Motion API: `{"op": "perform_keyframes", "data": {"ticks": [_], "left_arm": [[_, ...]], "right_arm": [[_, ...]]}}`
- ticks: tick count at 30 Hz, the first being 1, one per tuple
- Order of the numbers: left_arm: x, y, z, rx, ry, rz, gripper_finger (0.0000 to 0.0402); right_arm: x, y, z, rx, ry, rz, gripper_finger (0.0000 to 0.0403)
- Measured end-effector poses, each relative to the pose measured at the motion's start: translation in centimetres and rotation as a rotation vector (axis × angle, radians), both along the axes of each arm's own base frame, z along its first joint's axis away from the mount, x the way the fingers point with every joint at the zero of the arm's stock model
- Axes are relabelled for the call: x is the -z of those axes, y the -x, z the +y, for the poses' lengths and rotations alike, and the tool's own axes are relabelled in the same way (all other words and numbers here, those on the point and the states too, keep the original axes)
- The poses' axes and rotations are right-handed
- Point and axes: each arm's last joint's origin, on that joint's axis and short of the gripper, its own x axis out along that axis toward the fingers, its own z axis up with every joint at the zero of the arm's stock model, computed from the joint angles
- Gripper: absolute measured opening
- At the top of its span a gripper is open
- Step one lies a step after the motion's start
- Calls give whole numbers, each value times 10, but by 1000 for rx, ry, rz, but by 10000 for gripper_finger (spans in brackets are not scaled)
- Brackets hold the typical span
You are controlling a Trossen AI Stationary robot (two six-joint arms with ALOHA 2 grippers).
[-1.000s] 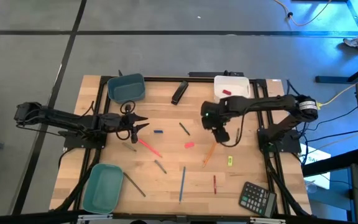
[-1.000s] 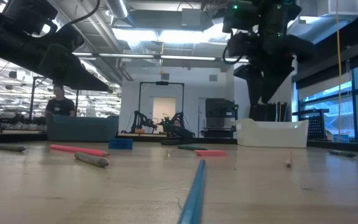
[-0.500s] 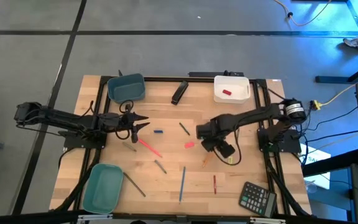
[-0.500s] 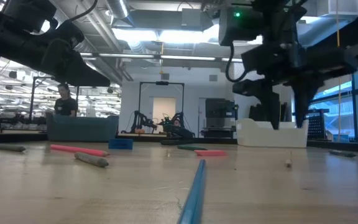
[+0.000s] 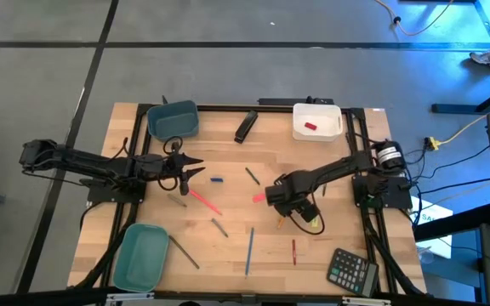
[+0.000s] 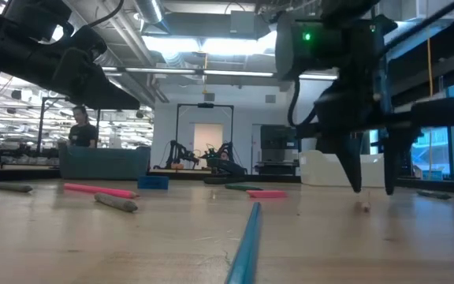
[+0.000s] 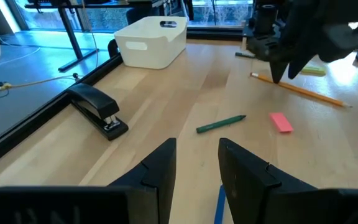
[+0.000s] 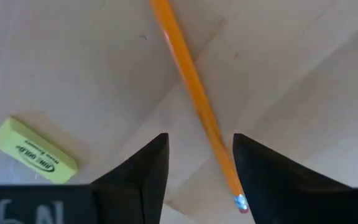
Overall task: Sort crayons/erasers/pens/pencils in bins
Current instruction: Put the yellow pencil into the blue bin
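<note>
We see the blue pencil (image 6: 247,237) lying nearest on the desk (image 5: 228,246). Beyond it, the right gripper (image 6: 373,188) points straight down, its parted fingers straddling the orange pencil (image 8: 191,93) without touching it, a yellow eraser (image 8: 35,151) just beside. Farther off, the left gripper (image 5: 196,169) hangs level and empty above the desk, fingers apart. The white bin (image 5: 316,121) stands at the far edge.

Three bins along the table edges: blue-grey tub (image 5: 173,119) at the far left corner, white tub (image 5: 317,121) at the far right holding a red eraser (image 5: 310,127), teal tub (image 5: 140,254) at the near left corner. Pink eraser (image 5: 259,198) mid-table. Orange pencil (image 8: 194,93) flat, slanted. Blue pencil (image 5: 249,250) near the front edge. Pink-red pencil (image 5: 203,201) left of centre. Dark pens (image 5: 219,227) scattered flat.
</note>
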Motion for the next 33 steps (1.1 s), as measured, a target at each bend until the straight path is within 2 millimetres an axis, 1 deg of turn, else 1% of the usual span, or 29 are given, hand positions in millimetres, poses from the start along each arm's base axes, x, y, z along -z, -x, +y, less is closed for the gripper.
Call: {"op": "perform_keyframes", "data": {"ticks": [3, 6, 15, 19, 24, 30, 33], "left_arm": [[0, 0, 0, -1, 2, -1, 112], [0, 0, 0, -2, 9, -4, 112], [-1, 0, 0, -3, 11, -17, 112], [-1, 0, 0, -3, 10, -17, 112], [-1, 0, 0, -3, 10, -18, 112], [-1, 0, 0, -3, 10, -18, 112], [-2, 0, 0, -3, 10, -21, 112]], "right_arm": [[8, -1, 0, -2, 11, 25, 179], [15, -3, -2, 5, 17, 46, 166], [19, -7, -11, 38, 2, 34, 86], [19, -9, -16, 63, -35, 33, 61], [19, -9, -21, 82, -56, 33, 47], [19, -9, -23, 98, -60, 35, 44], [15, -11, -22, 97, -60, 26, 44]]}}
